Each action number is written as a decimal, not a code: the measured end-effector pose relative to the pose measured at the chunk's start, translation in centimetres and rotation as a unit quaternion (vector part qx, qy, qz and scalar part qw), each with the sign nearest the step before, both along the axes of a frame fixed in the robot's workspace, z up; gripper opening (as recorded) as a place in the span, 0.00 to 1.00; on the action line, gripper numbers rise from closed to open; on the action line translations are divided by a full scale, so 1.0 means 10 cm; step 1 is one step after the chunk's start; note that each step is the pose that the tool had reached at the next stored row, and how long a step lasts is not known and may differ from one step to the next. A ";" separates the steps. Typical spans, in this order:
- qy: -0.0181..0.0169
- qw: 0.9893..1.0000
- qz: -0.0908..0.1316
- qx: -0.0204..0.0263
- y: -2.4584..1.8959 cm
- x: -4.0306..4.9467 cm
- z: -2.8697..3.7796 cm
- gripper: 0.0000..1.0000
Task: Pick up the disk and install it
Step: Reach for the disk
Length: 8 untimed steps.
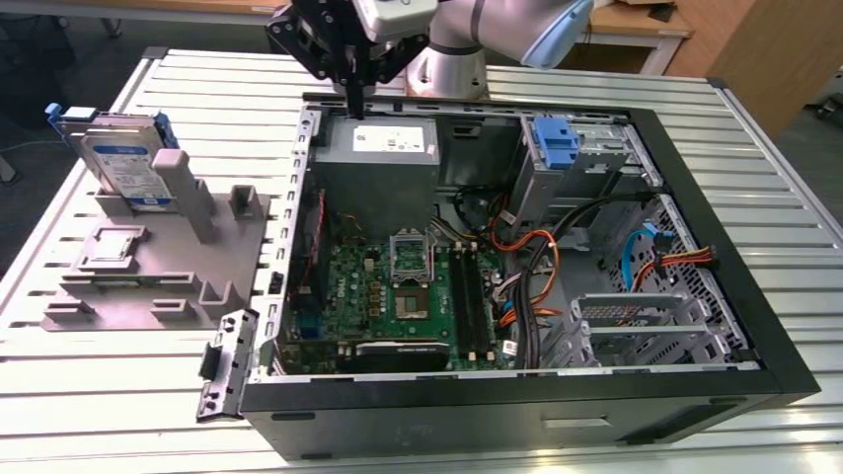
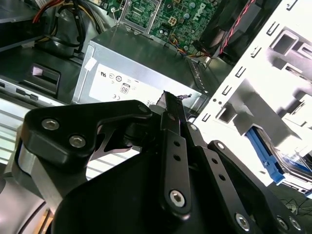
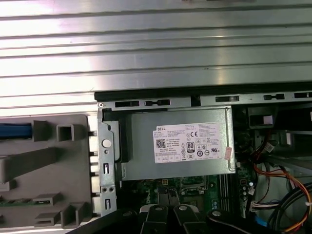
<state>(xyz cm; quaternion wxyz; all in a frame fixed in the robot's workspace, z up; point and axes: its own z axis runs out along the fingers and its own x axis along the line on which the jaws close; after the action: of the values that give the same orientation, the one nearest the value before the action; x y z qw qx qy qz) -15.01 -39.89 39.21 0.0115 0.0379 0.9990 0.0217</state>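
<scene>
Disk (image 1: 128, 168) is stood upright in grey fixture (image 1: 145, 267) on counter (image 1: 777, 148), at exterior view's left of open PC case (image 1: 527, 415); empty end effector (image 1: 355, 104), fingers pressed together, is held pointing down over power supply (image 1: 382, 146).

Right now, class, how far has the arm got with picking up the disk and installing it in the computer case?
Done: nothing yet. In the exterior view the disk stands upright in the grey fixture, outside the computer case. In hand: nothing. The gripper is shut and empty, hanging over the power supply at the case's far edge. Left: the pick-up and the install, both.
</scene>
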 end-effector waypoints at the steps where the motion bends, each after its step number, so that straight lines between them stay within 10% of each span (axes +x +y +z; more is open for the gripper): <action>1: 0.000 1.000 0.000 0.000 0.000 -0.003 0.000 0.10; 8: 0.000 1.000 0.000 0.000 0.000 -0.022 -0.002 0.10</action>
<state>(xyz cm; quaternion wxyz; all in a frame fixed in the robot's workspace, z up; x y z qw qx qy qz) -15.23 -39.89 39.19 0.0115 0.0379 0.9990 0.0217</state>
